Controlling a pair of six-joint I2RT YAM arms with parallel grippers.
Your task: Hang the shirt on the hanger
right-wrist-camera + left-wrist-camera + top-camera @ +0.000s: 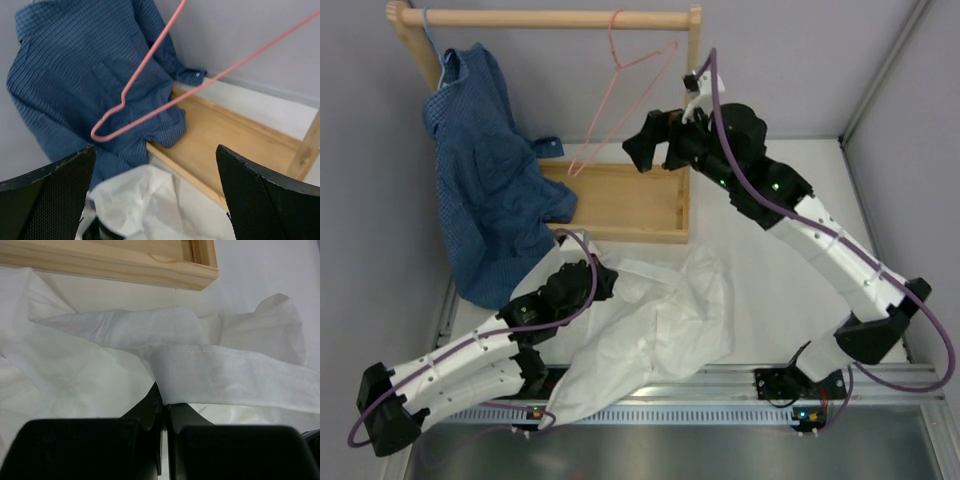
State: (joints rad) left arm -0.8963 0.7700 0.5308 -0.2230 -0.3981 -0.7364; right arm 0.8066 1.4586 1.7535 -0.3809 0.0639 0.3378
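Sprawling crumpled at the table's near edge, the thin white fabric shirt hides its collar; left gripper pinches it, right gripper gapes wide.

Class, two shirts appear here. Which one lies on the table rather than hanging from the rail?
The white shirt, crumpled on the table; the blue checked shirt hangs from the wooden rail.
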